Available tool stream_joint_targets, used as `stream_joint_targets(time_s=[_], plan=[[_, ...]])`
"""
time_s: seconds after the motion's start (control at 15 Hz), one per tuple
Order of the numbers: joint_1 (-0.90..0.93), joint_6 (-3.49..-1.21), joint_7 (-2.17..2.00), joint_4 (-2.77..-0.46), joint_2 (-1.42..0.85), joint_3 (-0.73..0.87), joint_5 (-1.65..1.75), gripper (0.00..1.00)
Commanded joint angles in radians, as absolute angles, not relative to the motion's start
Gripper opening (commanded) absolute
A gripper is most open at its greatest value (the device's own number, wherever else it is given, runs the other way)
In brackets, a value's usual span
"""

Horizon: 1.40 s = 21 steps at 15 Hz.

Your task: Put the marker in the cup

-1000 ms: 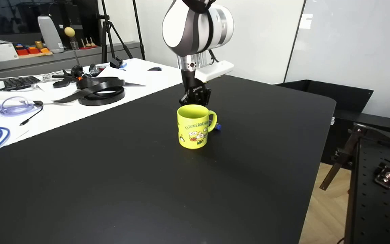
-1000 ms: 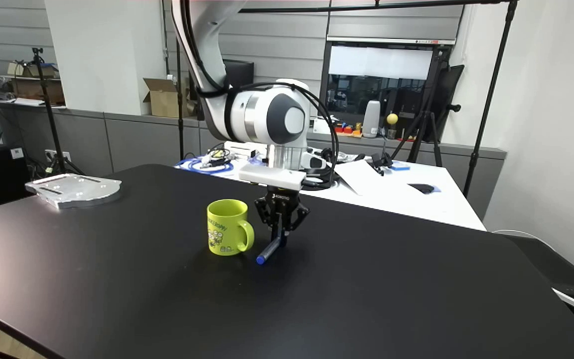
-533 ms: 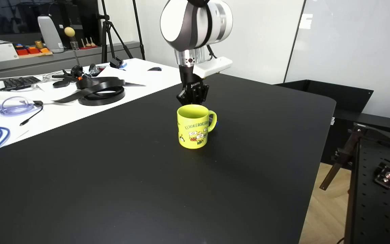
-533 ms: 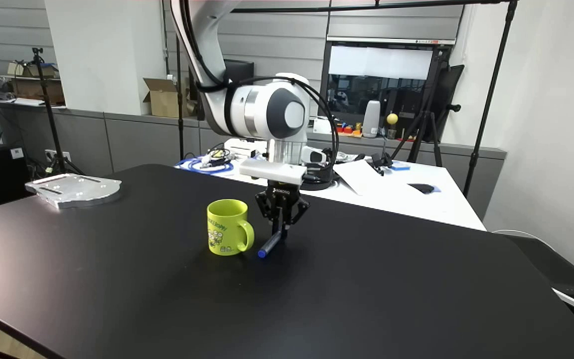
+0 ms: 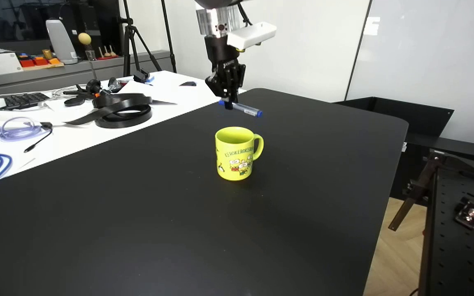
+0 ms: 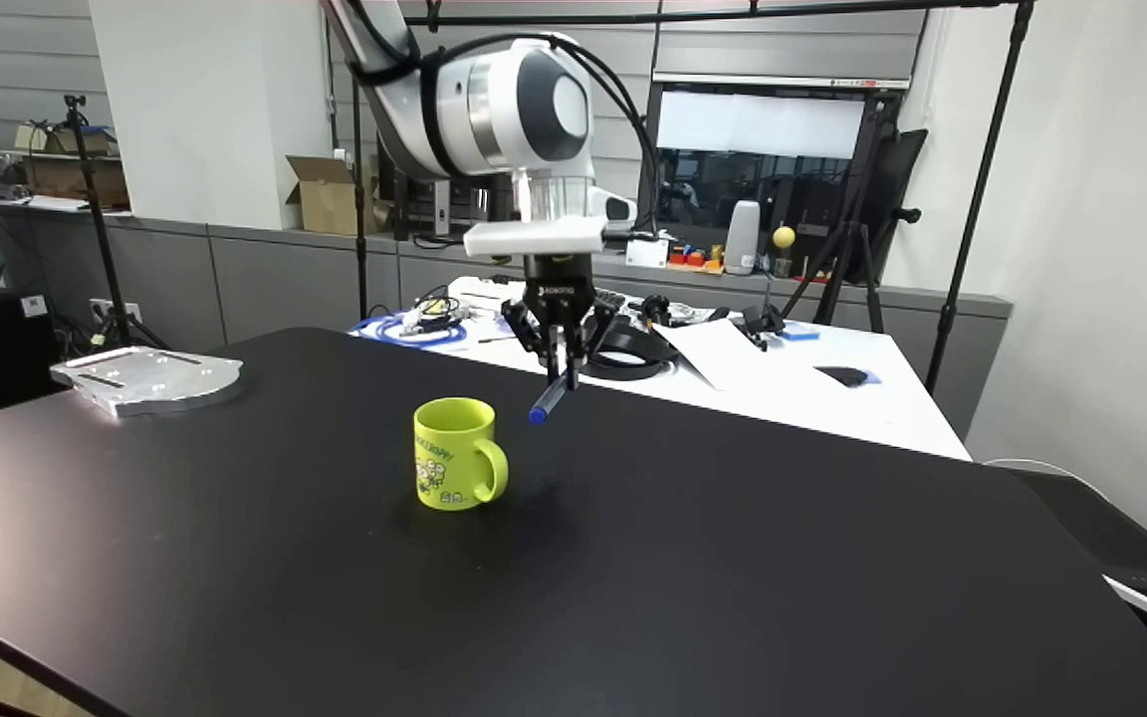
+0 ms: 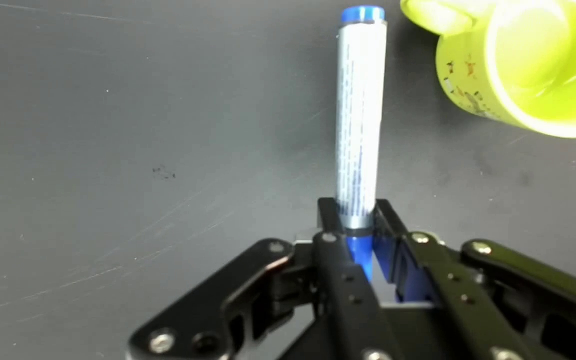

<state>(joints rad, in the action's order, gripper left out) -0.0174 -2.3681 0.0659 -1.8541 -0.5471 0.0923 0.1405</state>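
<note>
The yellow-green mug, the cup, stands upright on the black table in both exterior views (image 5: pixel 233 160) (image 6: pixel 449 458), its handle on its right side there. In the wrist view the mug (image 7: pixel 470 75) is at the upper right, its open mouth partly cut off. My gripper (image 5: pixel 228 105) is shut on the blue marker (image 5: pixel 247 109) near its capped end and holds it above the table. The marker (image 6: pixel 548 399) sticks out lengthwise and nearly level, apart from the mug. In the wrist view the marker (image 7: pixel 361 120) points up between the fingertips (image 7: pixel 357 212), its far end beside the handle.
The black table (image 5: pixel 159 230) spreads around the mug. A white table (image 5: pixel 171 90) with cables and a black strap (image 5: pixel 124 113) adjoins it. A silver metal plate (image 6: pixel 150 378) lies on the black table's far left in an exterior view.
My gripper has risen with the marker in it, lifting it off or from near the table and slightly back from the mug. The mug has not moved.
</note>
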Motion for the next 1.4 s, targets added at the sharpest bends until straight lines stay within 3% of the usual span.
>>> stream_joint_targets(time_s=[0.0,0.33,0.87,1.33], plan=[[0.006,-2.258,0.057,-1.887,-0.468,0.072,0.161,0.05],[0.041,-2.240,0.046,-1.899,-0.438,0.050,0.200,0.05],[0.119,-2.674,-0.160,-2.058,-0.427,0.091,0.287,0.05],[0.318,-2.976,-0.395,-2.190,-0.424,0.339,0.428,0.05]])
